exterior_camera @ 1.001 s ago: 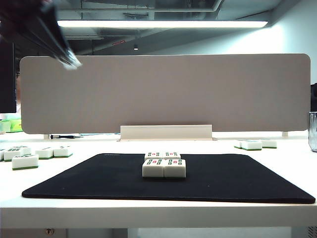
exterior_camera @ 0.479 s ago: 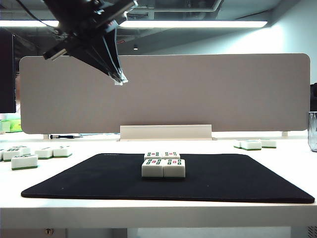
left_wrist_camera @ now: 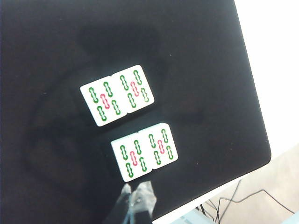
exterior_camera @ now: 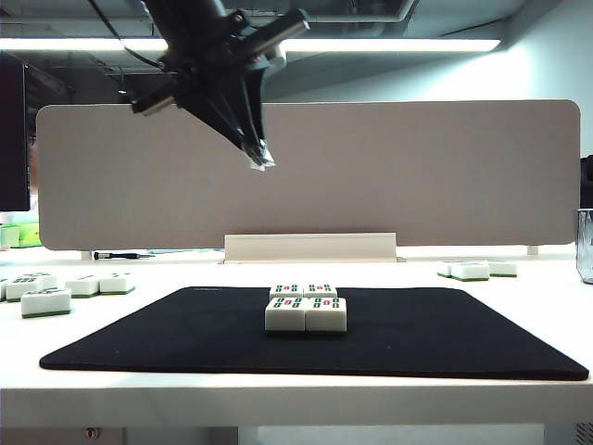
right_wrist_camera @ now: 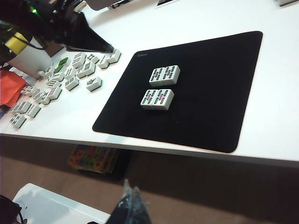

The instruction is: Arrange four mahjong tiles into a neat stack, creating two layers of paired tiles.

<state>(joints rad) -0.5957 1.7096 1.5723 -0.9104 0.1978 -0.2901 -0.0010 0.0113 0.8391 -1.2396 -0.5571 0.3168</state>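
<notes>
left gripper (exterior_camera: 260, 158) moved right, shut | black mat (exterior_camera: 139, 338) | white table (exterior_camera: 296, 399)

A black mat (exterior_camera: 445, 338) lies flat on the white table (exterior_camera: 296, 399). Loose white-and-green tiles (exterior_camera: 69, 289) sit scattered at the table's left, a few more (exterior_camera: 477, 270) at the right. A beige divider panel (exterior_camera: 371, 171) stands behind.

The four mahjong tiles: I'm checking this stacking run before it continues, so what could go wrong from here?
1. The four mahjong tiles lie as two flat pairs with a narrow gap; gripping one pair may nudge the other.
2. The left gripper hangs high above the black mat, shut; descending unopened it would push tiles, not grasp.
3. The right gripper sits off the table, shut, unable to steady anything.
</notes>
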